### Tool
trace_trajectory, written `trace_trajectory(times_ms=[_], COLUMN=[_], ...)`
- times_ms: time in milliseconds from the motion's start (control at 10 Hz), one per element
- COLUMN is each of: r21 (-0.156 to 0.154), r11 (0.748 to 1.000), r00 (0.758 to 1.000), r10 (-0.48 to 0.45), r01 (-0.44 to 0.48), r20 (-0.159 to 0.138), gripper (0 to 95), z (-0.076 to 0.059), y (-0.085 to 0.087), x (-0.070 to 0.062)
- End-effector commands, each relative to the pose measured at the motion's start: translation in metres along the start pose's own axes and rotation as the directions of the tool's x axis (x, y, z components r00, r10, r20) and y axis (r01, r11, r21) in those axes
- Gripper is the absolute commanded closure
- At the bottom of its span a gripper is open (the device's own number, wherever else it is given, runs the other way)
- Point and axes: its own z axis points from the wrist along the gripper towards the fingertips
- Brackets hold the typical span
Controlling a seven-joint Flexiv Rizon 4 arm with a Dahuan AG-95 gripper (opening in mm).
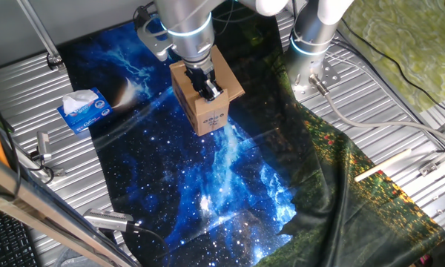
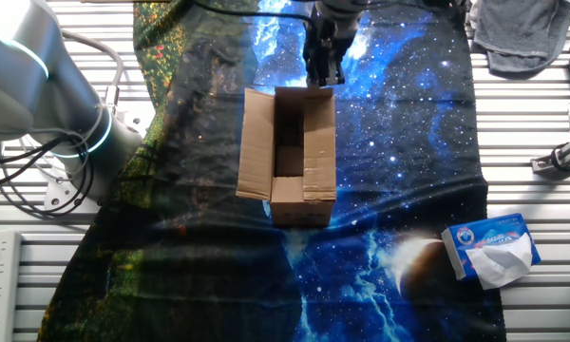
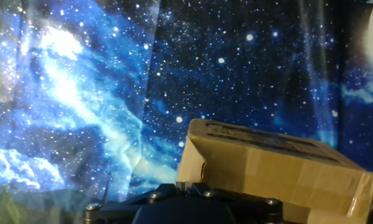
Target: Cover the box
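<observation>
The box (image 2: pixel 288 157) stands near the middle of the galaxy-print cloth (image 2: pixel 408 123), its opening facing up, with one long flap splayed outward on one side, another lying partly inward, and a short flap at the near end in the other fixed view. The gripper (image 2: pixel 321 59) hangs over the far end of the carton, close to or touching the flap there; in one fixed view its dark fingers (image 1: pixel 208 87) sit at the top edge above the dark printed markings. The fingers are closed, but whether they pinch the flap cannot be told: the hand view shows only the gripper's base and a cardboard flap (image 3: pixel 267 168) tilted in front of the lens. The chief risk is that a push on one flap slides or tips the light, apparently empty carton across the smooth cloth instead of folding the cardboard, since nothing braces it. A flap pressed down out of order could also jam against the one already leaning inward, or spring back up once released. The tissue box (image 2: pixel 491 249) lies well apart and seems unlikely to interfere.
</observation>
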Motion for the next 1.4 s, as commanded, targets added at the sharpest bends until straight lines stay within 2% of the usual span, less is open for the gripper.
trace_trajectory(times_ms=[100,700,1400], r21=[0.002,-0.004,-0.015], r11=[1.000,1.000,1.000], r00=[1.000,1.000,1.000], r10=[-0.006,-0.003,0.008], r01=[0.006,0.003,-0.007], r20=[0.006,0.015,0.016], gripper=[95.0,95.0,95.0], z=[0.004,0.013,0.030], y=[-0.004,-0.011,-0.020], x=[0.000,-0.005,-0.009])
